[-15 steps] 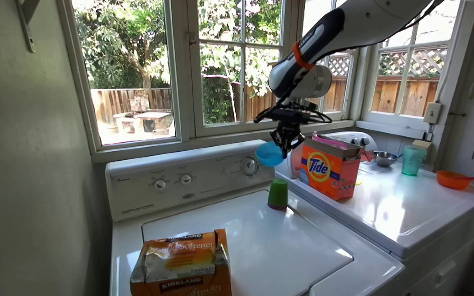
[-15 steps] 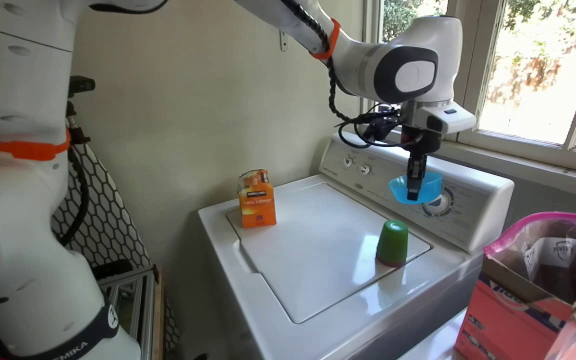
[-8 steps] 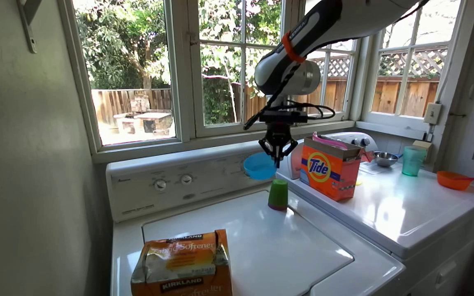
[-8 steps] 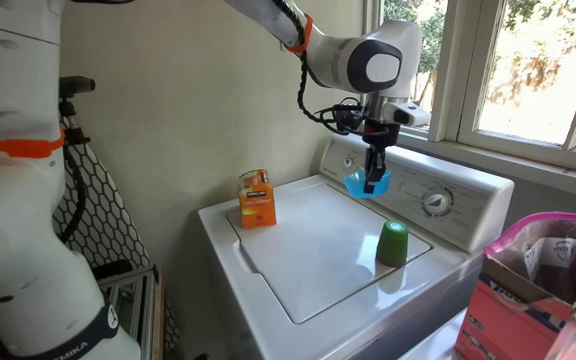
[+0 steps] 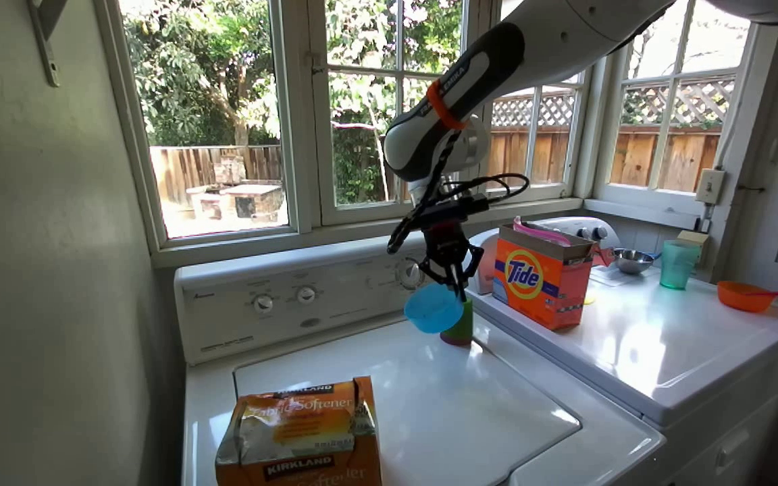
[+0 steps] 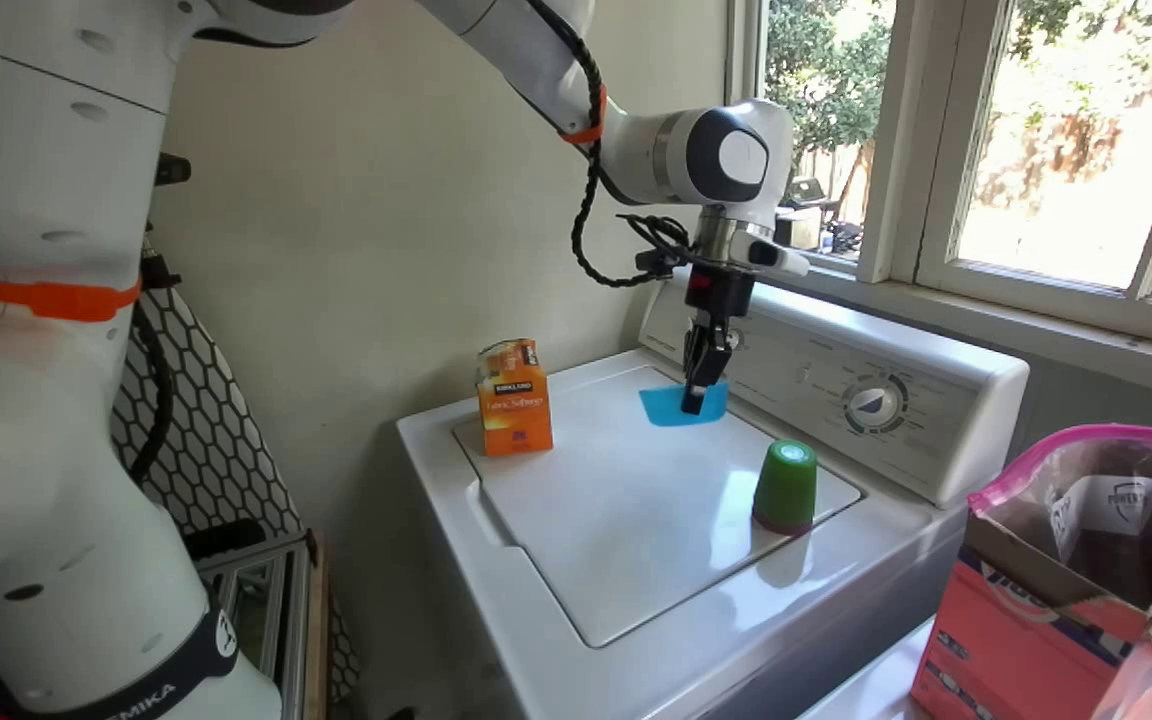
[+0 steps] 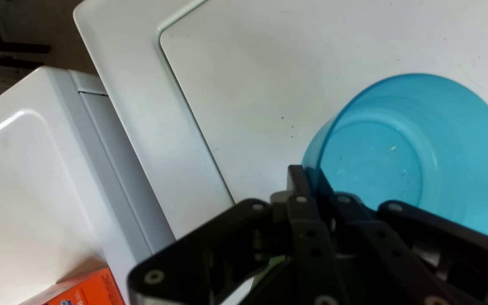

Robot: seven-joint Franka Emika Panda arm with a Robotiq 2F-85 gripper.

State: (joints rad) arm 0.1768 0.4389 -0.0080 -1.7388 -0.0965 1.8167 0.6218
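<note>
The blue bowl point(image 7: 409, 156) is being held by the gripper point(image 7: 310, 178), whose fingers point(image 7: 298, 184) are being kept clamped on its rim, one outside the wall and one inside. The bowl is being suspended, slightly tilted, over the rear part of the white lid point(image 6: 616, 500), with the control panel point(image 5: 342, 290) being left just behind it and the green cup point(image 6: 786, 485) near by. Judging by the translucent, plastic-looking wall, something light, fairly stiff and only a little springy is being handled; no great fragility is being suggested, though slipping may be being invited by the smooth surface. Since all the weight is being borne at one spot on the rim, some drooping or twisting is probably being risked; the rim, with plenty of wall being taken between the fingers, is being judged the best place to take hold. Compared with a second ago, the bowl is being carried lower and away from the dial point(image 6: 874, 408), which is now being left uncovered in that exterior view. The gripper is being slanted more than half a second ago. The green cup, the softener box point(image 6: 516, 410) and the detergent box point(image 5: 531, 283) are being left where they were.
</note>
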